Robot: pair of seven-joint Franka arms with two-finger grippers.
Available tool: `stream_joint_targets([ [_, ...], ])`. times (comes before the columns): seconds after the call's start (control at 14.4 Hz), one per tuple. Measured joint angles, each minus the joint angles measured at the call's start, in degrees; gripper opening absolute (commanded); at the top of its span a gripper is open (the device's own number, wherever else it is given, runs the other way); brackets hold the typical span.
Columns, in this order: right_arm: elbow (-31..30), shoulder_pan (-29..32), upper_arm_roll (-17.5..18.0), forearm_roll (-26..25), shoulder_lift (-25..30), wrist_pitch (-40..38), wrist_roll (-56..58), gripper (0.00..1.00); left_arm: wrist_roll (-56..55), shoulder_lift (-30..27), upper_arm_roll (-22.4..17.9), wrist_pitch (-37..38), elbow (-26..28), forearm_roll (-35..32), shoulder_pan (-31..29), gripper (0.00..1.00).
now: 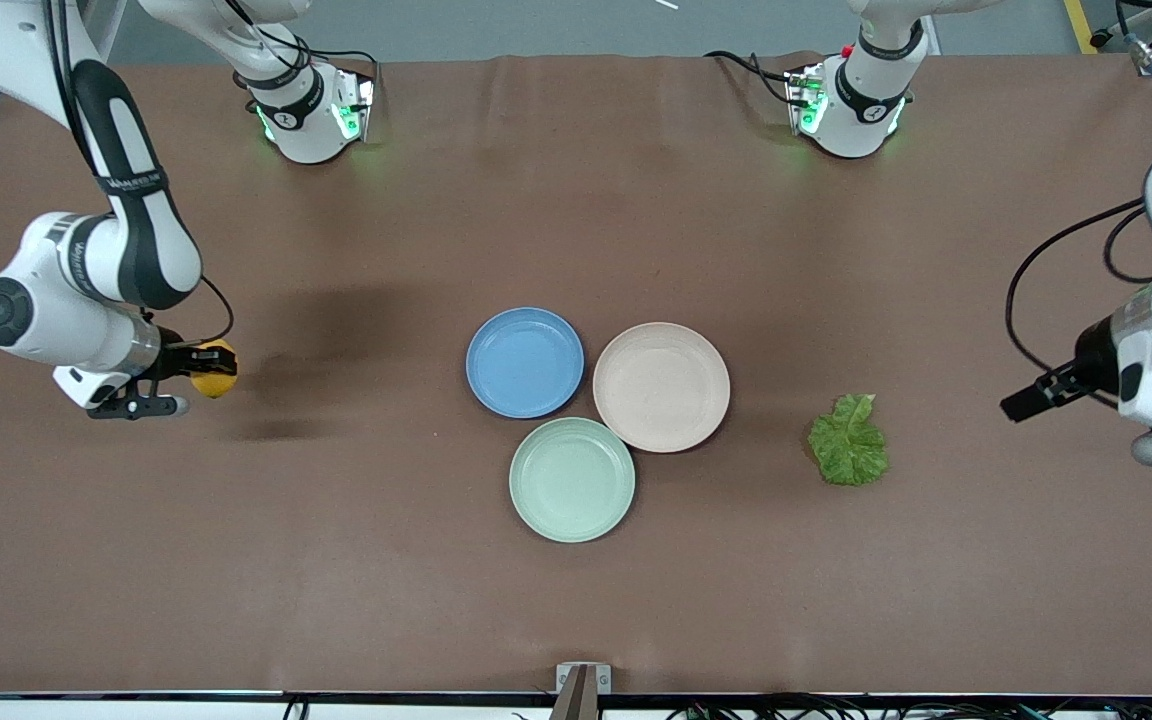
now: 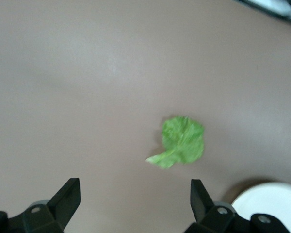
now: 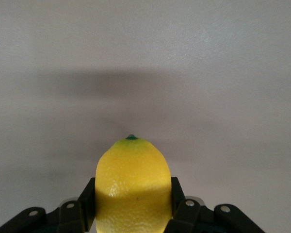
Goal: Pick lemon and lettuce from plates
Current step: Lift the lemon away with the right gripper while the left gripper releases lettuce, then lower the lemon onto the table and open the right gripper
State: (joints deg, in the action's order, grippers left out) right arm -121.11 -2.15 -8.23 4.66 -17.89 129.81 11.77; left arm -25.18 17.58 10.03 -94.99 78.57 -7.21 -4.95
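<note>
My right gripper is shut on the yellow lemon and holds it above bare table at the right arm's end. In the right wrist view the lemon sits between the black fingers. The green lettuce lies flat on the table, off the plates, beside the beige-pink plate toward the left arm's end. The blue plate touches the beige-pink one; both hold nothing. My left gripper is open and empty, over the table's left-arm end. The left wrist view shows the lettuce ahead of that gripper.
A mint-green plate with nothing on it lies nearer the front camera, touching the other two plates. Brown cloth covers the table. Both arm bases stand along the table's edge farthest from the camera.
</note>
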Motion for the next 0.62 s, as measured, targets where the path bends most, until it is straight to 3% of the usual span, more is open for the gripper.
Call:
stream_joint_targets([
  [0.35,-0.13,0.0,0.11,0.0,-4.17,5.04,0.0,0.21,5.51,-7.64,0.8,8.21,-1.02,0.91,0.49,1.0],
  [0.49,-0.15,0.0,0.18,0.0,-5.58,6.8,0.0,0.24,8.77,-11.82,0.81,10.11,1.39,4.31,0.74,1.0],
  [0.62,-0.12,-0.02,0.25,0.0,-6.57,7.84,0.0,0.32,12.37,-16.51,0.06,10.54,6.43,5.9,0.7,1.0],
])
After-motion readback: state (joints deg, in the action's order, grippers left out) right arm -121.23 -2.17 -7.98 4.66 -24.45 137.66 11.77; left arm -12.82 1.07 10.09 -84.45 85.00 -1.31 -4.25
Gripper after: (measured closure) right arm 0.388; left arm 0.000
